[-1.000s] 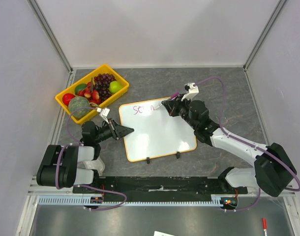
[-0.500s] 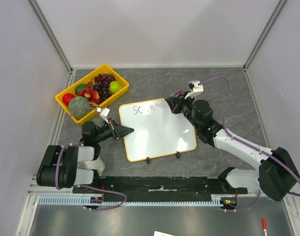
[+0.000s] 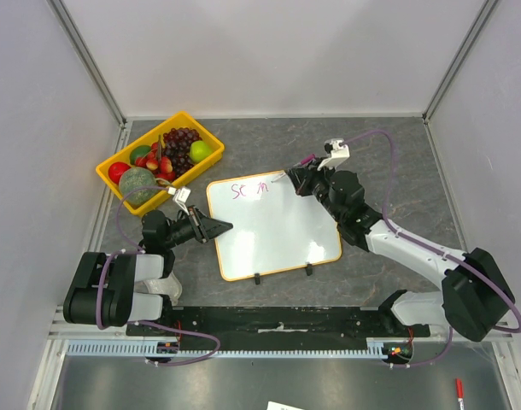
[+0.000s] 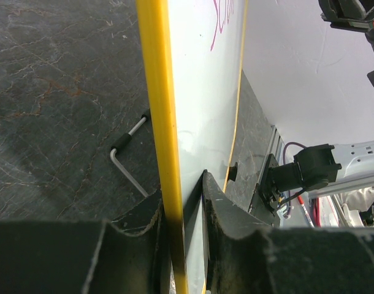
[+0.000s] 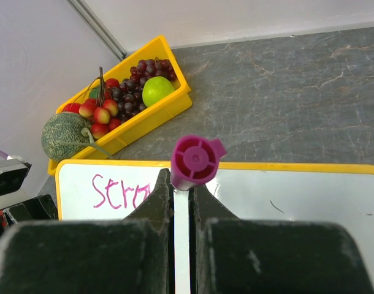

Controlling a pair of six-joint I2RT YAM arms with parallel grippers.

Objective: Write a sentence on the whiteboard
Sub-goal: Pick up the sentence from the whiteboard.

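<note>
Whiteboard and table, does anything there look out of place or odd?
The whiteboard sits skewed to the table edges.

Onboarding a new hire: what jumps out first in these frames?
The whiteboard, centre, with magenta letters started at its far-left corner. The right pincer grips a magenta marker over its far edge, and the left pincer clamps its left edge. A yellow fruit tray sits far left.
</note>
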